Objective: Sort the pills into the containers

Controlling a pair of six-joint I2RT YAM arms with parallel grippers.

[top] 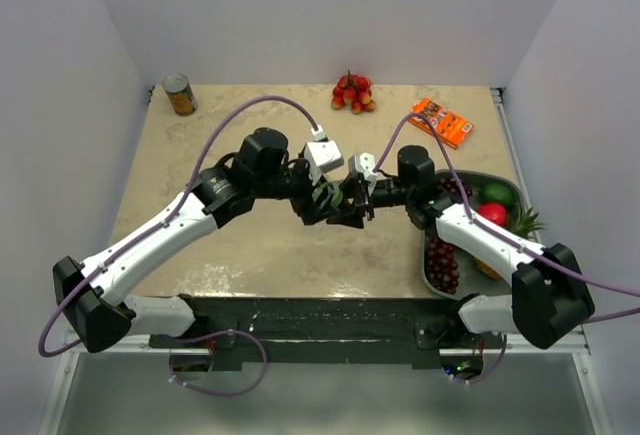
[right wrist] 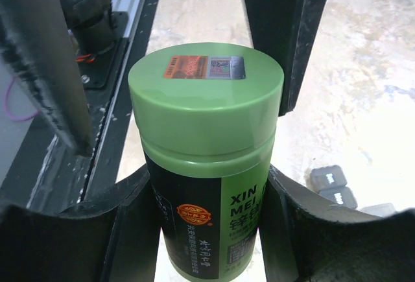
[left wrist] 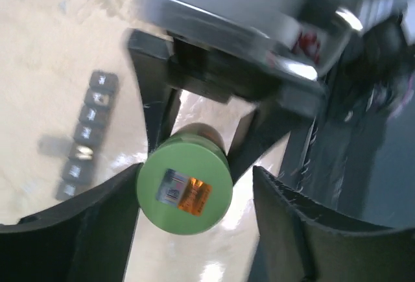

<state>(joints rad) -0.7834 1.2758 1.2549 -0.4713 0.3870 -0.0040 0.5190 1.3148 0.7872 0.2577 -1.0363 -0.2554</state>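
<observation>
Green bottle [right wrist: 207, 230] label: "XIN MEI" in black, round orange emblem beside it; smaller print unreadable. Orange-and-silver sticker [right wrist: 202, 68] on cap [right wrist: 206, 110], text too small to read. Right gripper [right wrist: 206, 178] pinching bottle body, fingers pressed on both sides. Left gripper [left wrist: 194, 178] spread around cap: gap at one finger, other probably touching. Pill box [left wrist: 87, 136], dark grey strip, flat on table [left wrist: 39, 68] beside bottle; lid marks blurred.
</observation>
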